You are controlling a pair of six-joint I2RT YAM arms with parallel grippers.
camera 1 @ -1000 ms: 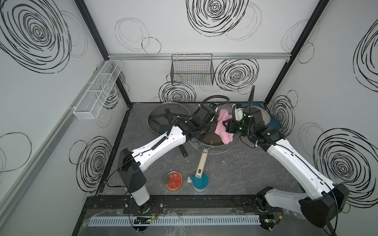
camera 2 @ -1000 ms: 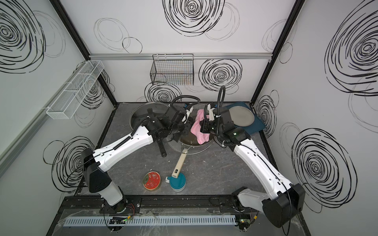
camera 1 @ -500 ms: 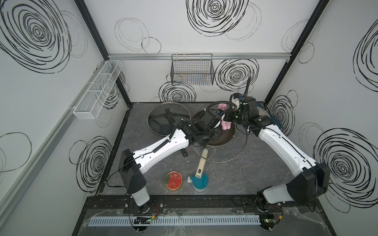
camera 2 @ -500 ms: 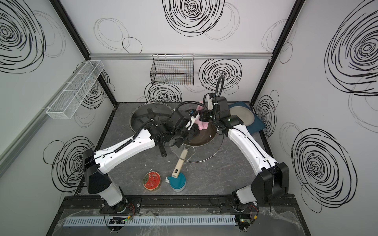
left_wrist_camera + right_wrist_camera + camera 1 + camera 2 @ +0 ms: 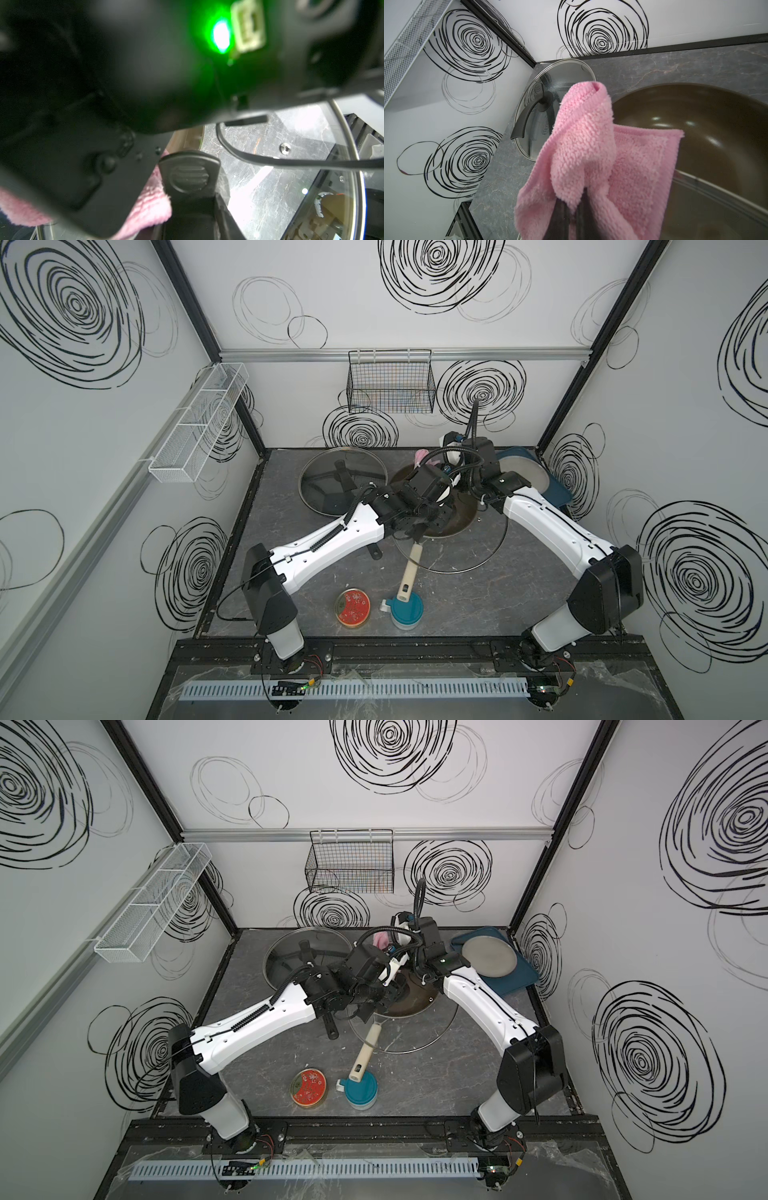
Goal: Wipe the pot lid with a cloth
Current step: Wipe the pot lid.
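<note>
My left gripper [image 5: 432, 514] is shut on the black handle [image 5: 189, 176] of a large glass pot lid [image 5: 457, 551]. It holds the lid tilted over a brown pan [image 5: 461, 522]. The lid's metal rim [image 5: 342, 145] shows in the left wrist view. My right gripper [image 5: 571, 214] is shut on the fuzzy pink cloth [image 5: 591, 145], which hangs folded over the pan's far edge. In both top views only a bit of cloth [image 5: 422, 456] [image 5: 382, 938] shows behind the left wrist. A corner of the cloth [image 5: 149, 207] lies right beside the lid handle.
A second glass lid [image 5: 343, 481] lies at the back left. The pan's cream handle [image 5: 409, 576] points to a teal cup [image 5: 405, 612] beside a red tin [image 5: 353, 608]. A blue tray with a grey plate [image 5: 525, 477] sits back right. A wire basket [image 5: 390, 385] hangs on the back wall.
My right gripper has carried the cloth from the middle of the lid back to the pan's far edge. The left arm has hardly moved, still gripping the lid's handle.
</note>
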